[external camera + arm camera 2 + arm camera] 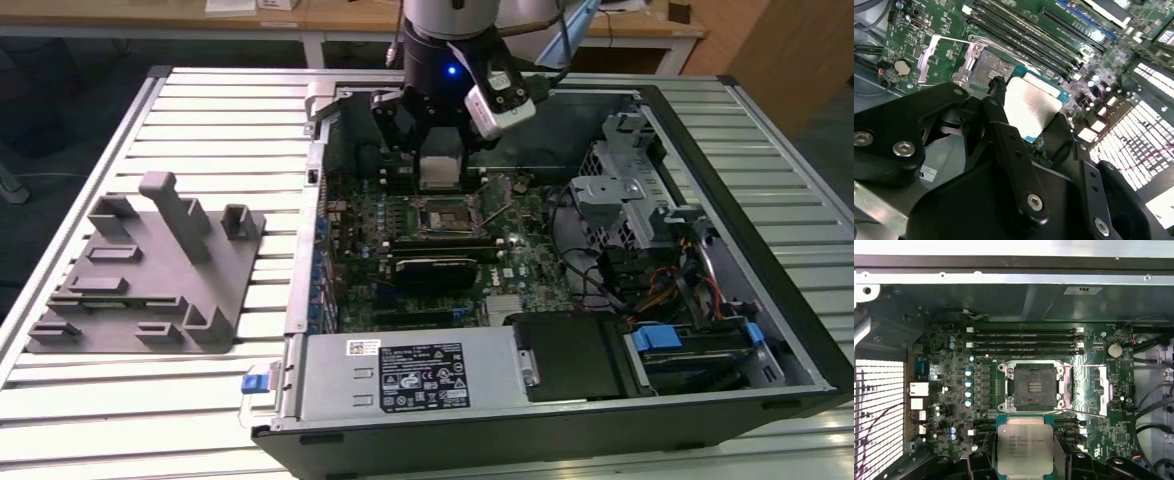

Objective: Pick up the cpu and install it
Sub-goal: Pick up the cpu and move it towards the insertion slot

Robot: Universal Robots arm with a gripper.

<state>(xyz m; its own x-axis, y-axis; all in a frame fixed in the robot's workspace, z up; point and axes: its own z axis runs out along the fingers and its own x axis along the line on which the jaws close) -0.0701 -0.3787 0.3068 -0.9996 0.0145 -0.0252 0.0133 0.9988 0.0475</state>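
Open case (561,440), cpu (1025,447) clamped in gripper (439,165)

Fine print on the cpu (1025,447) and the power supply label (424,375), none legible.

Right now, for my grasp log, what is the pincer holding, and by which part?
The cpu, clamped by two opposite side edges.

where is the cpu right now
The cpu is clamped in the gripper, held over the motherboard inside the open computer case, near the empty socket; upper centre in the exterior view.
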